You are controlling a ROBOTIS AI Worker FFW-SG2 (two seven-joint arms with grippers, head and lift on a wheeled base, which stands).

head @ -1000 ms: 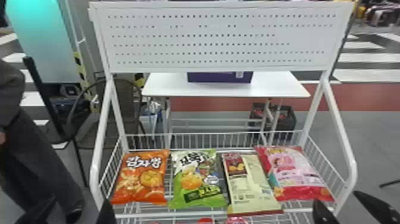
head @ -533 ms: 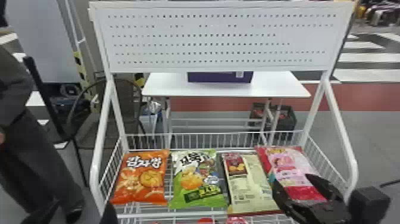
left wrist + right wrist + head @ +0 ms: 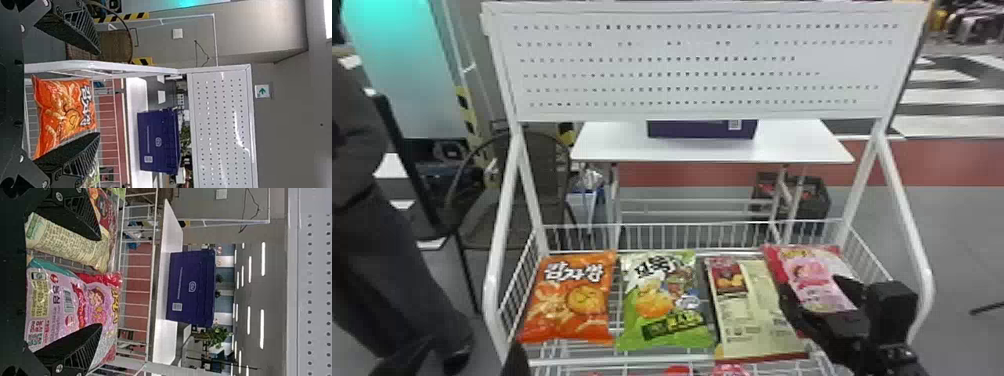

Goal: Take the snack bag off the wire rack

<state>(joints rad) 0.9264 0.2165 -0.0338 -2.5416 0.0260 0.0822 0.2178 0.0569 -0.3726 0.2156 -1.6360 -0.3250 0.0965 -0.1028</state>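
Note:
My right gripper (image 3: pixel 816 286) is open above the right end of the wire rack (image 3: pixel 637 235), over the pink snack bag (image 3: pixel 814 280). In the right wrist view the same gripper (image 3: pixel 99 282) has the pink bag (image 3: pixel 58 301) lying between its spread fingers; one finger overlaps the beige bag (image 3: pixel 70 243). Left of the pink bag lie the beige bag (image 3: pixel 752 310), a green bag (image 3: pixel 662 300) and an orange bag (image 3: pixel 572 300). The left gripper (image 3: pixel 475 347) is at the rack's front left corner. The left wrist view has this gripper (image 3: pixel 98 94) open, near the orange bag (image 3: pixel 66 113).
White side tubes (image 3: pixel 502 240) and a perforated panel (image 3: pixel 702 65) frame the basket. Red and pink packages (image 3: pixel 729 371) show below its front edge. Behind stand a white table (image 3: pixel 797 142) with a dark purple box (image 3: pixel 699 129), and a chair (image 3: pixel 517 210).
The right gripper has come in from the bottom right corner, moving up and left over the pink bag. The left gripper and the bags have hardly moved.

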